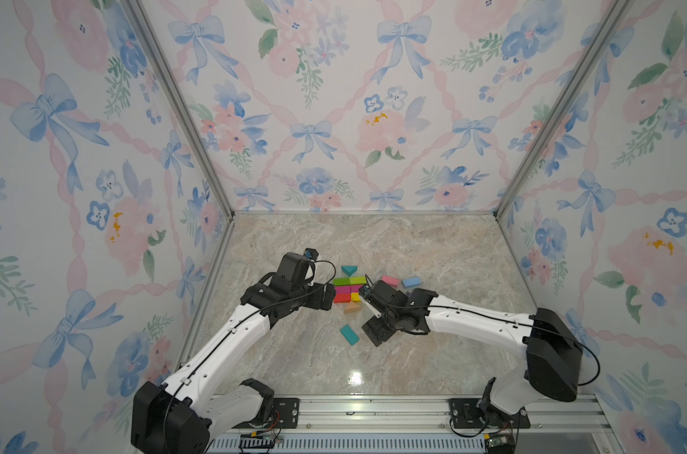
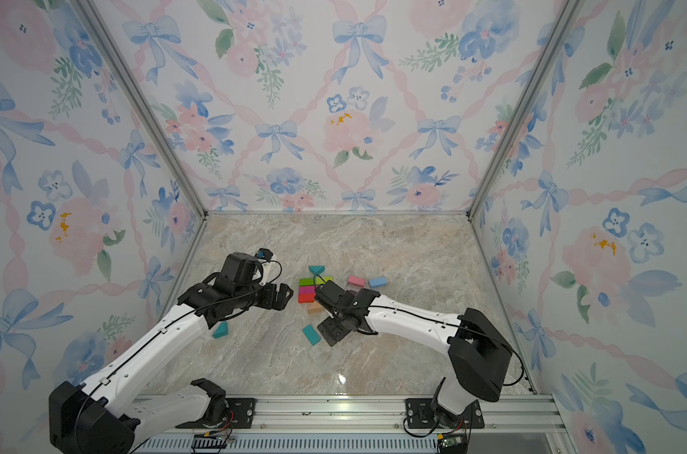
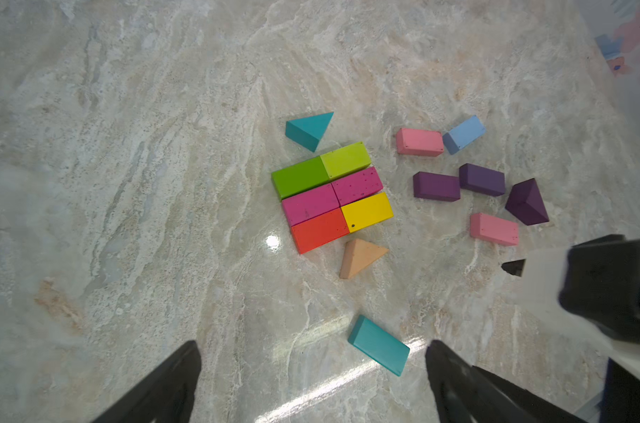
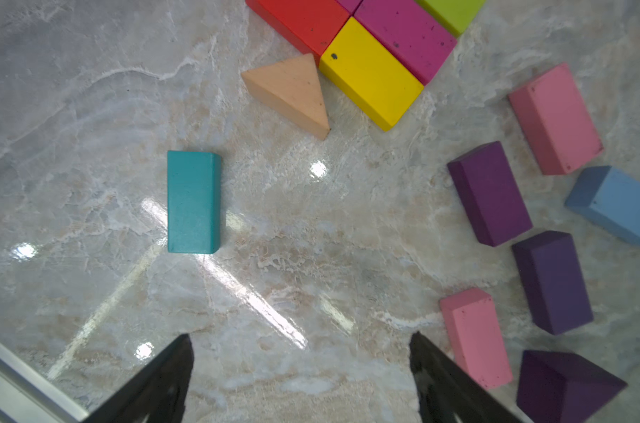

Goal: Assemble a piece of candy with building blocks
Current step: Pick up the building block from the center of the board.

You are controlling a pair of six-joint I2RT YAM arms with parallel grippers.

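**A:** What is looking risky here?

**B:** Six of the building blocks (image 3: 331, 196), in green, magenta, red and yellow, are sitting packed tight as one slab in the middle of the desk (image 3: 128, 183). The right arm (image 1: 471, 318) is reaching in right beside that slab. I am judging that a sideways brush from it is going to split the seams.

**A:** And the loose pieces?

**B:** The teal rectangle (image 4: 193, 201) is lying askew, apart from the slab, so an off-centre pinch is likely twisting it instead of lifting it. The tan wedge (image 3: 360, 258) is lying just beside the yellow block (image 3: 367, 212). Its sloped faces are probably slipping out of any squeeze and knocking that neighbour.

**A:** How are the end effectors standing?

**B:** The right end effector (image 4: 300, 340) is gaping wide, holding nothing and touching nothing, with the teal rectangle lying ahead of it. The left end effector (image 3: 313, 344) is spread just as wide, also empty, hanging over the desk clear of every block
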